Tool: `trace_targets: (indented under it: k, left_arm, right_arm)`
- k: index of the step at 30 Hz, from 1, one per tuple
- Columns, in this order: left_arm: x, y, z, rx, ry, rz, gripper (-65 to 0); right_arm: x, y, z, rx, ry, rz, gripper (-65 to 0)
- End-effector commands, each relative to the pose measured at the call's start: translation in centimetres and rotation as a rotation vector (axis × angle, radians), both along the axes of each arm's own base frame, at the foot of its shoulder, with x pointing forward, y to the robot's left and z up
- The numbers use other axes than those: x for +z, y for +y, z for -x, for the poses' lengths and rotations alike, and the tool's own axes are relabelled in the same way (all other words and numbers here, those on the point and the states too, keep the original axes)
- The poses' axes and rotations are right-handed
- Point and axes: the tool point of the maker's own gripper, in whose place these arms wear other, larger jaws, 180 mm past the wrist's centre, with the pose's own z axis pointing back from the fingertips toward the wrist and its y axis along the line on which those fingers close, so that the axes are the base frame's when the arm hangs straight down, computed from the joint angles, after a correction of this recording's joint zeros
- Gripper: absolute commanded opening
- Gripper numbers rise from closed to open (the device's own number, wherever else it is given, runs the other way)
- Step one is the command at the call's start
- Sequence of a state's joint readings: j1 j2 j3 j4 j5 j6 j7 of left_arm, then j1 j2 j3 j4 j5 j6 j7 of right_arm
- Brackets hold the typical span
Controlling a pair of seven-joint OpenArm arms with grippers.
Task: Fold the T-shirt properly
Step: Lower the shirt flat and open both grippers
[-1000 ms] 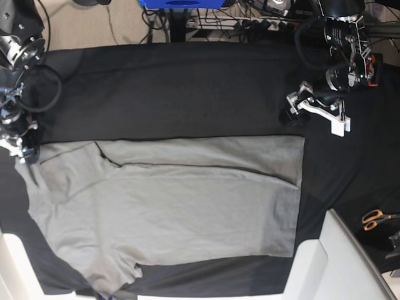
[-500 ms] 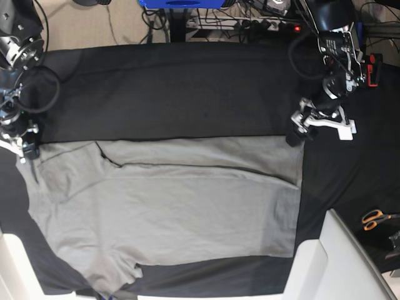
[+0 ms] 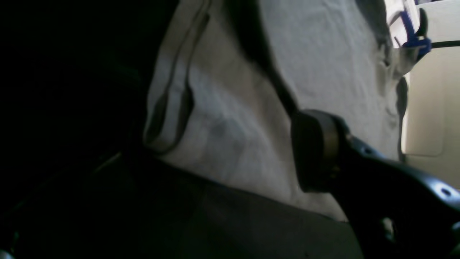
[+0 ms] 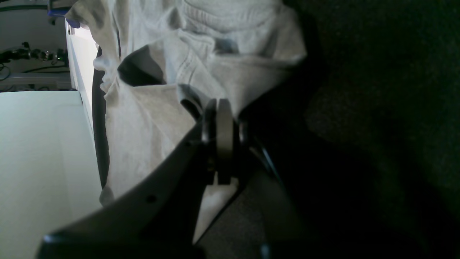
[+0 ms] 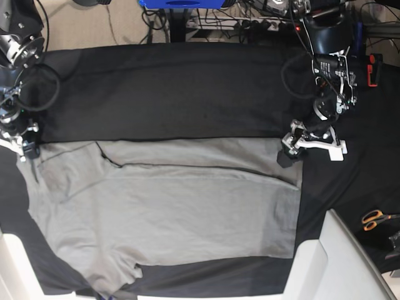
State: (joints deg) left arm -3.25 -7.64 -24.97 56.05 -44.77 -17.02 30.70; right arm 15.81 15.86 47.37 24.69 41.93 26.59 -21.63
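The light grey T-shirt [image 5: 169, 212] lies spread on the black cloth [image 5: 175, 94], its far edge folded over. In the base view my left gripper [image 5: 309, 150] stands open at the shirt's far right corner, jaws wide. The left wrist view shows one dark finger pad [image 3: 313, 149] low over the hemmed corner of the T-shirt [image 3: 233, 118]; the other finger is lost in shadow. At the shirt's far left corner my right gripper [image 5: 22, 149] is shut. In the right wrist view the right gripper [image 4: 219, 106] pinches a bunched fold of the T-shirt [image 4: 151, 118].
Orange-handled scissors [image 5: 374, 219] lie on the cloth at the right. White panels stand at the near right [image 5: 350, 262] and near left [image 5: 15, 269]. Cables and a blue frame [image 5: 181, 3] sit beyond the table's far edge.
My left gripper has come down and toward the shirt's far right corner, still open. My right gripper has closed on the fabric at the far left corner.
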Motion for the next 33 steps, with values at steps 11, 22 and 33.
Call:
trace_targets:
  k: [11, 22, 33]
  left_arm:
    - [-2.9, -0.6, 1.0, -0.006, 0.126, 0.039, -65.0]
    - [-0.4, 0.7, 2.5, -0.067, 0.091, -0.045, -65.0]
    - [1.6, 0.4, 5.6, -0.145, 0.085, -0.108, -65.0]
  right_arm:
    - [-0.3, -0.2, 0.4, 0.001, 0.024, -0.004, -65.0]
    - [2.3, -1.9, 1.5, 0.059, -0.006, 0.11, -65.0]
    - [3.6, -2.4, 4.5, 0.144, 0.033, 0.197, -65.0]
